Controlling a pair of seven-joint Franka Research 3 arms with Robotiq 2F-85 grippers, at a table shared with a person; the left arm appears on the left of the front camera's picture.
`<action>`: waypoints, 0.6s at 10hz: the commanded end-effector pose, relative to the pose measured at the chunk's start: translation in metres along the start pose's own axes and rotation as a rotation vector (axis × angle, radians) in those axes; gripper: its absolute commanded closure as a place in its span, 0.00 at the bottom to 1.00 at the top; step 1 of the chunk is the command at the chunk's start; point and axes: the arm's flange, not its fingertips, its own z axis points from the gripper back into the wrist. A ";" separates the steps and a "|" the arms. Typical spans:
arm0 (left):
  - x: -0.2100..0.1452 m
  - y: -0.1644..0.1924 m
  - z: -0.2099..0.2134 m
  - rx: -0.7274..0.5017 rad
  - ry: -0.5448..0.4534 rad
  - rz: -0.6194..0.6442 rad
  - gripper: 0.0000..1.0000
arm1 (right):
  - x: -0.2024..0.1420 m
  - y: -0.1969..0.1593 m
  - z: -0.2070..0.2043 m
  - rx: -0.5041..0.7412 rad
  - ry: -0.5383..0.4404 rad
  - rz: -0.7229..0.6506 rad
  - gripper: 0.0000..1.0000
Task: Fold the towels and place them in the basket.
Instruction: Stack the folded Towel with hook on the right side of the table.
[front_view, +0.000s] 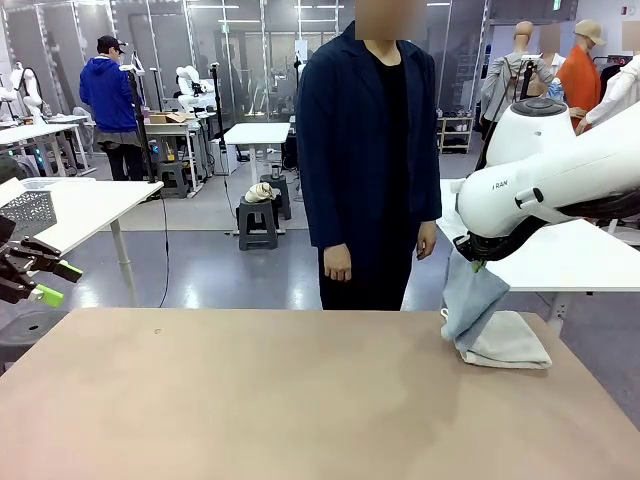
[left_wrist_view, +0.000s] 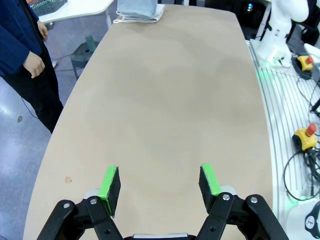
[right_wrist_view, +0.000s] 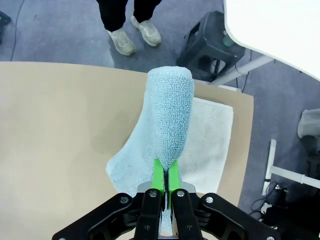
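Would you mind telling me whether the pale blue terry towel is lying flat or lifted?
Lifted: the right end effector pinches the pale blue terry towel, its lower part resting on the cream-white towel.

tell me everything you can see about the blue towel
The pale grey-blue towel looks like looped terry cloth. The right pincer is shut on a bunched fold of it, lifting that part off the table while its lower end still drapes onto the cream-white towel lying flat beneath, near the table's far right corner.

Grey glossy floor (front_view: 200, 270), white tables (front_view: 255, 133), a dark stool (front_view: 257, 222), glass partitions behind.
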 end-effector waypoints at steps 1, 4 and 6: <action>0.000 -0.002 0.001 -0.003 -0.011 -0.008 0.19 | 0.008 -0.016 -0.002 0.019 0.010 -0.006 0.96; 0.000 -0.002 0.001 -0.003 -0.011 -0.008 0.19 | 0.008 -0.034 -0.014 -0.015 0.048 -0.007 0.96; 0.000 -0.002 0.001 -0.003 -0.011 -0.008 0.19 | 0.008 -0.045 -0.027 -0.028 0.075 0.003 0.96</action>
